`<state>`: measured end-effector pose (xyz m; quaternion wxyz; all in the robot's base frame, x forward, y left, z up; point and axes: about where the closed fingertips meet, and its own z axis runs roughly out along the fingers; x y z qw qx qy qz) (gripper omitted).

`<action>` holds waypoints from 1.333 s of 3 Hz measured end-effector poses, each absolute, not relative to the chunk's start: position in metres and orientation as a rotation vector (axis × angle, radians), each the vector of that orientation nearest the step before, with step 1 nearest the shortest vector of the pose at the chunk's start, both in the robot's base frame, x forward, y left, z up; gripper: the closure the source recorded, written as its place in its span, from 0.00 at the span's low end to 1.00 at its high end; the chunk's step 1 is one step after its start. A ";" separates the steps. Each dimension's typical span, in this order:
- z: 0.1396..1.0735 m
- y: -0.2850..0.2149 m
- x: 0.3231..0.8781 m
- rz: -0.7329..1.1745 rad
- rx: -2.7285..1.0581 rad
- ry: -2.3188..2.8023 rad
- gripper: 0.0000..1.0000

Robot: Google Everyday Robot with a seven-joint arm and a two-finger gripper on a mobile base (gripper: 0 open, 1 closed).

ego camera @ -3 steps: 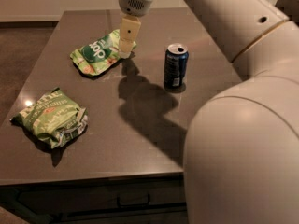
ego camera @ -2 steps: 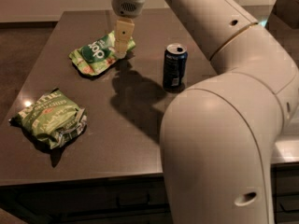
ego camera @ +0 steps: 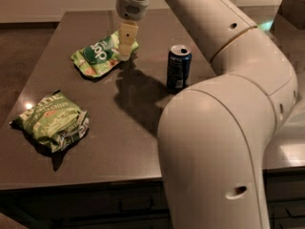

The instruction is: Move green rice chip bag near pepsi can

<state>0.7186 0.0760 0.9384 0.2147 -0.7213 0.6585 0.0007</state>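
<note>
The green rice chip bag (ego camera: 96,57) lies flat on the dark table (ego camera: 133,128), at the back left. The pepsi can (ego camera: 178,67) stands upright to its right, about a bag's width away. My gripper (ego camera: 125,50) points down at the bag's right edge, well above it. The arm reaches it from the upper right.
A duller olive-green bag (ego camera: 52,121) lies near the table's front left. My big white arm link (ego camera: 214,142) covers the table's right front. The table's front edge (ego camera: 81,182) runs along the bottom, with drawers below.
My gripper has come down slightly at the bag's right edge. The arm's elbow has swung further into view at the right. The bag and the can have not moved.
</note>
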 end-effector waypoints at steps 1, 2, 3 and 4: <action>0.923 0.066 0.746 -0.013 -2.012 1.841 0.00; 0.915 0.060 0.762 -0.028 -2.015 1.850 0.00; 0.907 0.074 0.772 -0.016 -2.034 1.815 0.00; 0.897 0.093 0.778 0.013 -2.059 1.772 0.00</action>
